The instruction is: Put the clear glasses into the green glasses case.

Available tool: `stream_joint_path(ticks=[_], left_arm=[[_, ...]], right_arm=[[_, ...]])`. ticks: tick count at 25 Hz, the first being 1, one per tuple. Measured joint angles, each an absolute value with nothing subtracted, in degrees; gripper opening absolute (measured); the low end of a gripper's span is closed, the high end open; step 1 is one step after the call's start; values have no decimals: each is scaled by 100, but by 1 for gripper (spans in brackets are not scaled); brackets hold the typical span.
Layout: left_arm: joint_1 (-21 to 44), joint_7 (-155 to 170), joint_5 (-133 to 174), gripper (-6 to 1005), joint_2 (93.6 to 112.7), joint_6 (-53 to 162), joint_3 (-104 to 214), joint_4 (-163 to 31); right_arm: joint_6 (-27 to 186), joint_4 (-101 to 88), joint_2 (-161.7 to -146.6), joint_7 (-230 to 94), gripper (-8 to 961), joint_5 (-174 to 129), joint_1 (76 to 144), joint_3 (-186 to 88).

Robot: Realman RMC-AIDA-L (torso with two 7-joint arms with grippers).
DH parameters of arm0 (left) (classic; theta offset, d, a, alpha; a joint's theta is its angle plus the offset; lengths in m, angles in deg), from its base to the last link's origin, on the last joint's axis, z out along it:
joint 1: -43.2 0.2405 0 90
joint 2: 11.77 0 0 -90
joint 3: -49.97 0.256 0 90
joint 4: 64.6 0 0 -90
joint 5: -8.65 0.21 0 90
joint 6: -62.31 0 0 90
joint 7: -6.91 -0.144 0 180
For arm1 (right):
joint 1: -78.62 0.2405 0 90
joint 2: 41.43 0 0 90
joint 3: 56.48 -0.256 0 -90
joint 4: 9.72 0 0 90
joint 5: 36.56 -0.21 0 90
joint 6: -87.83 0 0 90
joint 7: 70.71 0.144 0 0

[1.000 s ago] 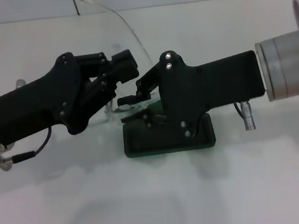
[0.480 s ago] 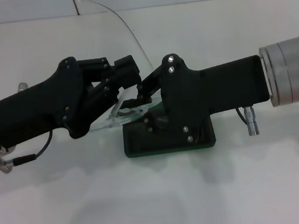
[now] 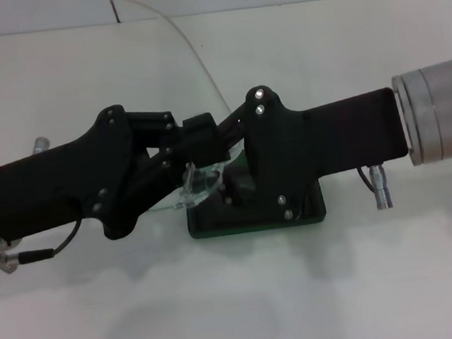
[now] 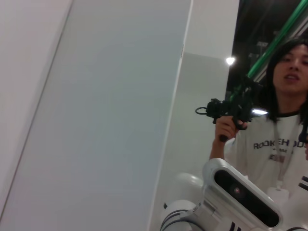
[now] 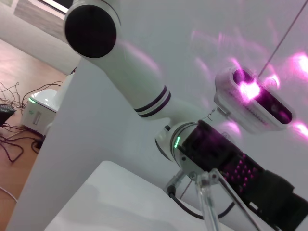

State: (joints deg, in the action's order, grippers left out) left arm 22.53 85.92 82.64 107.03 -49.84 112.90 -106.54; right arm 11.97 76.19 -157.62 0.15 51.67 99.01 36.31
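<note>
Count: one pair of glasses [image 3: 198, 184], one case [image 3: 255, 217], two grippers, both mine.

Left gripper [image 3: 204, 143] comes in from the left, arm nearly level, fingers pointing right toward the case. It is clamped on the glasses: the clear frame sticks out just below the fingertips, and one clear arm [image 3: 172, 26] curves up and away toward the far edge of the table [image 3: 341, 286]. In the right wrist view a clear piece of the glasses [image 5: 211, 202] shows in front of the left gripper body [image 5: 231, 173].

Right gripper [image 3: 230, 165] comes in from the right, also nearly level, directly over the case and nose to nose with the left one. Its fingers are down in the gap between the two bodies, right beside the glasses. I cannot tell whether they are open or closed, or whether they touch the frame.

Case: dark green, flat on the table, mostly under the right gripper; only its near edge and corners show. I cannot tell whether the lid is open, and cannot see inside. The glasses are held above its left end, partly over it, not seated in it.

Left wrist view shows only a wall, a person [image 4: 284, 125] and the robot head [image 4: 243, 192]; nothing of the work.
</note>
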Motion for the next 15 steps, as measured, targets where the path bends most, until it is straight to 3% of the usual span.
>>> stream_joint_path(ticks=[15], left_arm=[[2210,8592,8374,99,10658,-5010,11290,-10573]], right_arm=[[1076,7533,-15749,-81,115,4969,9874,3638]])
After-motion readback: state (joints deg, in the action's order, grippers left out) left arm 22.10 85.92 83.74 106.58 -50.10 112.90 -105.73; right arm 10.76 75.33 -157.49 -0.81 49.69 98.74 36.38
